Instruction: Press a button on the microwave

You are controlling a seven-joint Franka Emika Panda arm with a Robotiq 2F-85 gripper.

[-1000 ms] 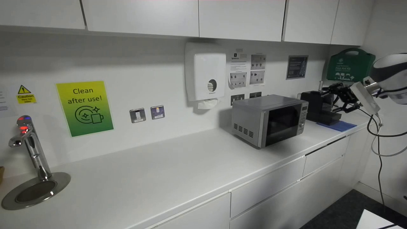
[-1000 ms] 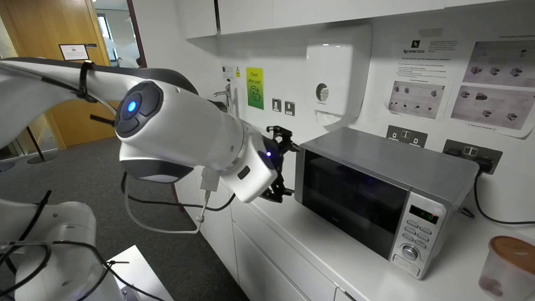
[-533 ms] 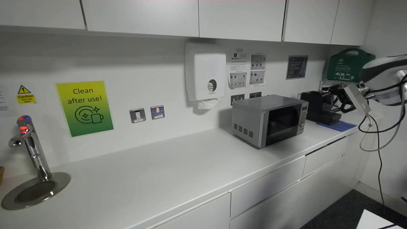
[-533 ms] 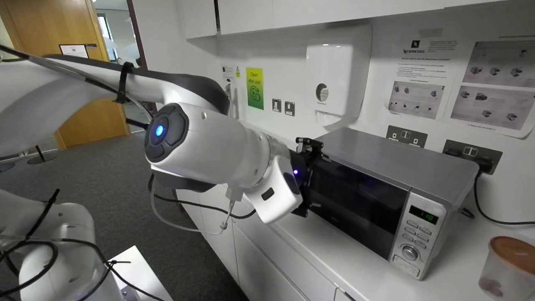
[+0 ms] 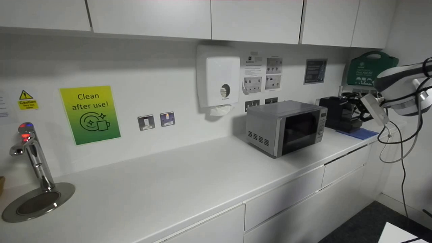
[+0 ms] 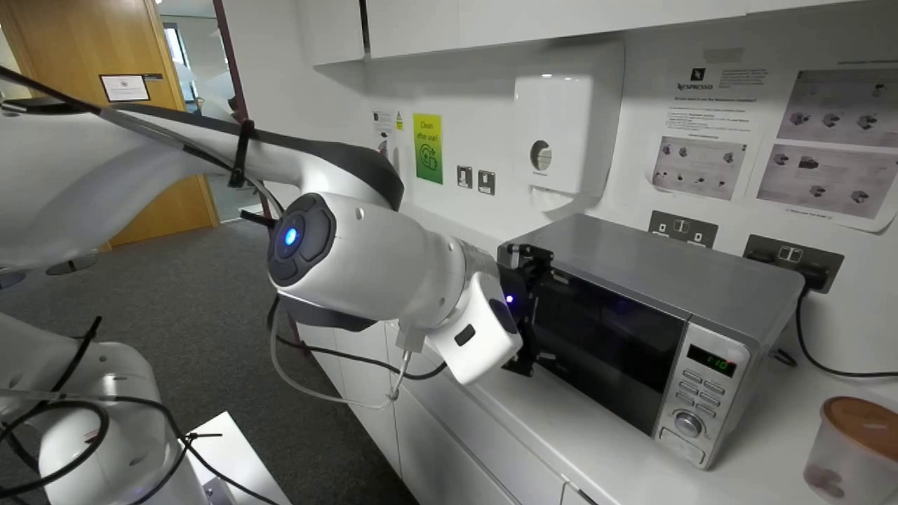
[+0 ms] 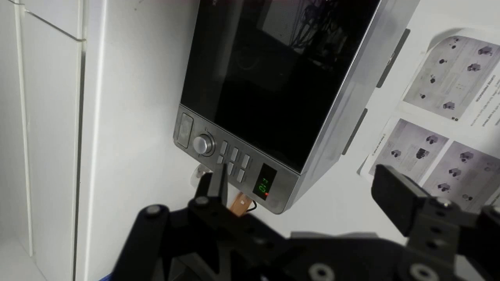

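Note:
The silver-grey microwave stands on the counter in both exterior views [image 5: 263, 126] [image 6: 652, 263]. Its dark door [image 7: 265, 82] fills the upper middle of the wrist view. Its control strip [image 6: 733, 351] has a lit green display, several small buttons [image 6: 700, 393] and a round knob [image 6: 688, 423]. In the wrist view the buttons [image 7: 234, 154] and knob [image 7: 202, 144] show beyond my left-hand finger, whose tip overlaps the lower buttons. My gripper [image 7: 300, 173] is open and empty, its fingers wide apart. In an exterior view the gripper [image 6: 553, 317] is in front of the door's far part, away from the control strip; contact cannot be told.
A black appliance [image 5: 332, 113] and blue cloth [image 5: 358, 133] lie beyond the microwave. A lidded container [image 6: 859, 442] stands beside the control strip. A white dispenser [image 6: 565, 133] hangs above. Cables [image 6: 351, 403] hang from my wrist. The counter's front edge [image 6: 533, 438] runs below.
The arm has moved along the microwave's front, from beside the door's far edge to in front of the door, and slightly lower. The gripper stays open. The microwave has not moved.

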